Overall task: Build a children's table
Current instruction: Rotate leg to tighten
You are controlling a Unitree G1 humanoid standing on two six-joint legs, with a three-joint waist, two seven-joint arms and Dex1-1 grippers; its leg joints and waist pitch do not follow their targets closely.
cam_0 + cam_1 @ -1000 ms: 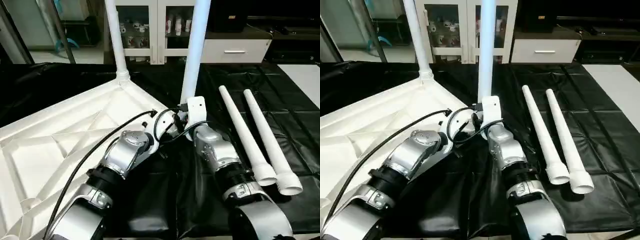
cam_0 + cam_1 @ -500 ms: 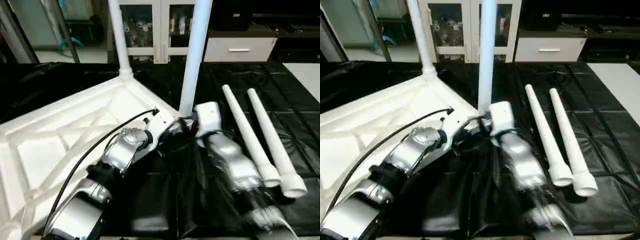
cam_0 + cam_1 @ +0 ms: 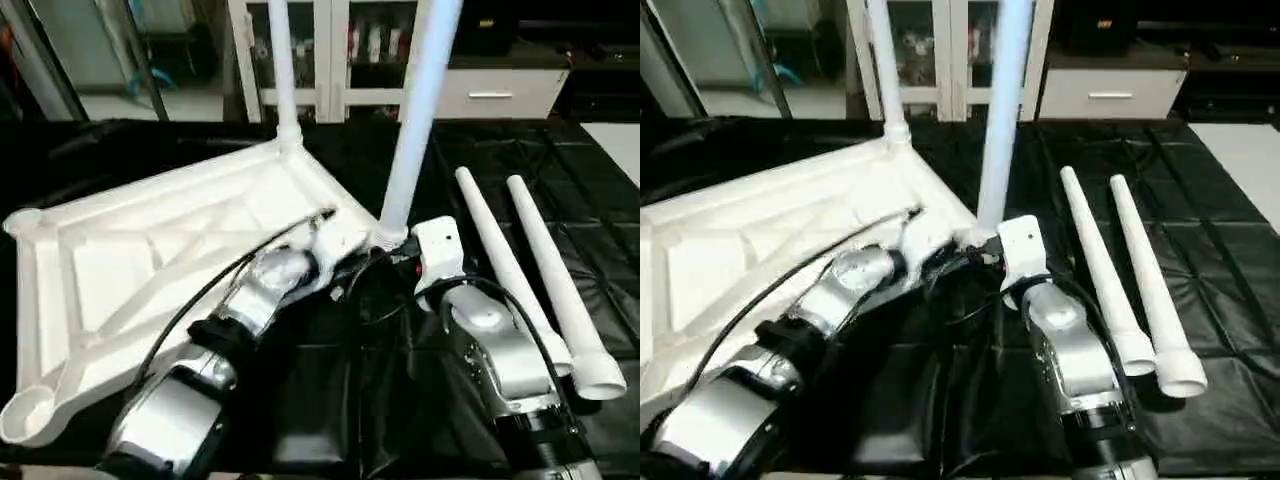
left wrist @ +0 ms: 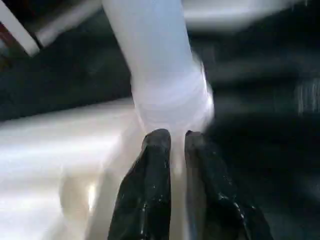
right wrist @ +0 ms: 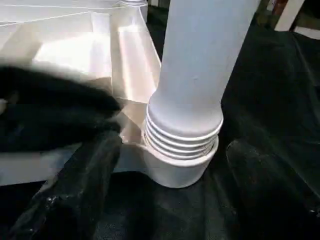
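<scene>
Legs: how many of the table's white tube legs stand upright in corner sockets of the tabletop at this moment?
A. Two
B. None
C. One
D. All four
A: one leg stands in the far corner socket and a second leg in the near one by the grippers, while two loose legs lie side by side on the black sheet beside the tabletop.

Even indoor light falls from above, leaving the white tabletop (image 3: 150,250) bright against the dim black sheet (image 3: 600,200), whose creases catch soft glare. The left wrist view is smeared with motion blur; the right wrist view blurs at its dark near edges.
</scene>
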